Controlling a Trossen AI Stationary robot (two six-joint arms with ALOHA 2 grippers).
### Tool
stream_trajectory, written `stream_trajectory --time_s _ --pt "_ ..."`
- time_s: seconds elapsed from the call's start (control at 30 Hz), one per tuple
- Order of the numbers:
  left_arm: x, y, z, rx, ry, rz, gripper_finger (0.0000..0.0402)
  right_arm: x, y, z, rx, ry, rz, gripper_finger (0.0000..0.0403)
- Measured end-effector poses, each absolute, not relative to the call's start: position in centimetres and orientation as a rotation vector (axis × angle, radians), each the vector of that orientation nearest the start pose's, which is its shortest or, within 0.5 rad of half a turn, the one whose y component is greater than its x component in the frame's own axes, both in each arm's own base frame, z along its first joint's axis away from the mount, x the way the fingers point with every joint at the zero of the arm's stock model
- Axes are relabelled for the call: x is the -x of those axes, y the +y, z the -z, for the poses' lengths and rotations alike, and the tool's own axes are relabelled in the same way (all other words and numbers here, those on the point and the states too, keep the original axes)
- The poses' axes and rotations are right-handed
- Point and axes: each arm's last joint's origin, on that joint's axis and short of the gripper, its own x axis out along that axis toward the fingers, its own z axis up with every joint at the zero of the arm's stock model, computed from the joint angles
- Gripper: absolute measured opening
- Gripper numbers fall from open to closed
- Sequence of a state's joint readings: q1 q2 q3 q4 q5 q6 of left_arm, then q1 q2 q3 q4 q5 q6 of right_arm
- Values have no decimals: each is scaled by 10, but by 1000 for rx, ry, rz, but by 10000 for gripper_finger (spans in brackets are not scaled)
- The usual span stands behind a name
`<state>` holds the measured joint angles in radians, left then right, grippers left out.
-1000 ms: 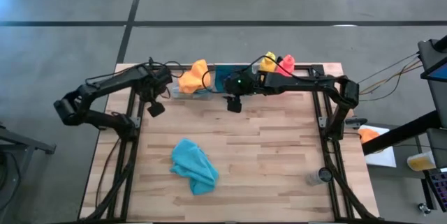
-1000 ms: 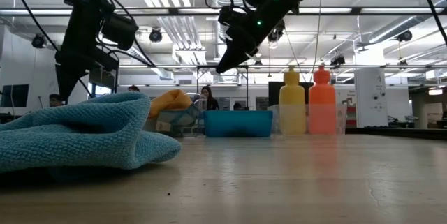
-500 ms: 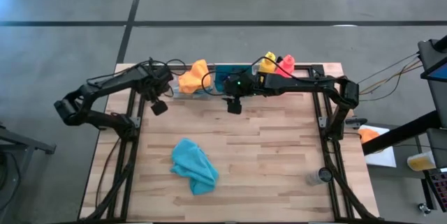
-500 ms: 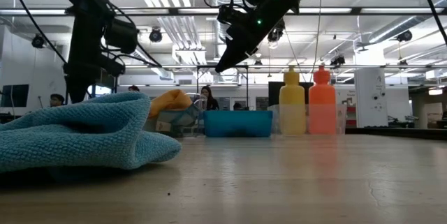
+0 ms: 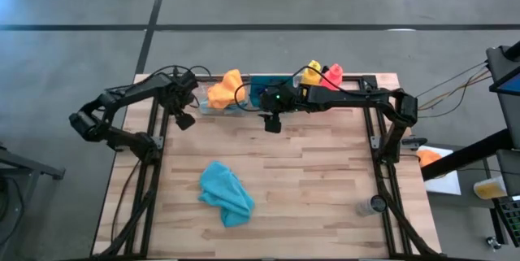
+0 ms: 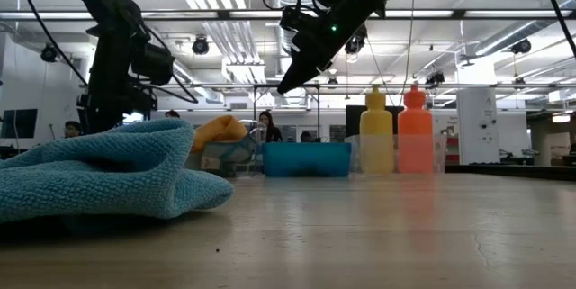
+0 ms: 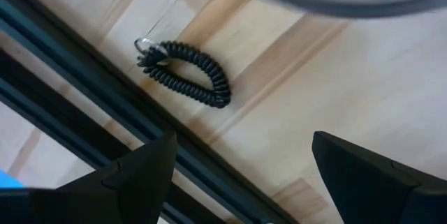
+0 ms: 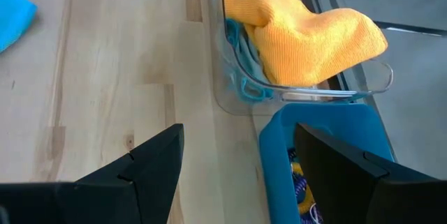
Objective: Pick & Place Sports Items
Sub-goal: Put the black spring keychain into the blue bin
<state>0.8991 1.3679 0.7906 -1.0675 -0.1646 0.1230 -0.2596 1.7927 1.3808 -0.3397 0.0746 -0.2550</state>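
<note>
Teal cloth (image 5: 225, 193) on unmarked wood table (image 5: 325, 180), unlabelled.

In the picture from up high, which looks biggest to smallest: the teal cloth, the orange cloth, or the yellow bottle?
1. teal cloth, spread on the table
2. orange cloth, heaped in its clear tray
3. yellow bottle, seen from above; the right arm hides part of it

Two bottles, yellow (image 6: 376, 141) and pink-red (image 6: 415, 140); three cloths, two teal (image 5: 226, 193) and one orange (image 5: 224, 90); three bins (image 6: 307, 158)
</note>
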Motion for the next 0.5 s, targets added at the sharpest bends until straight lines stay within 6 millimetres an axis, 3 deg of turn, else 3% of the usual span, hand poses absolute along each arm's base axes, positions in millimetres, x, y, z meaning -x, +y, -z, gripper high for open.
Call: stream_trajectory --time_s 0.5 --pt "-123 166 -165 569 1695 -670 337 -383 -104 -252 171 787 220 272"
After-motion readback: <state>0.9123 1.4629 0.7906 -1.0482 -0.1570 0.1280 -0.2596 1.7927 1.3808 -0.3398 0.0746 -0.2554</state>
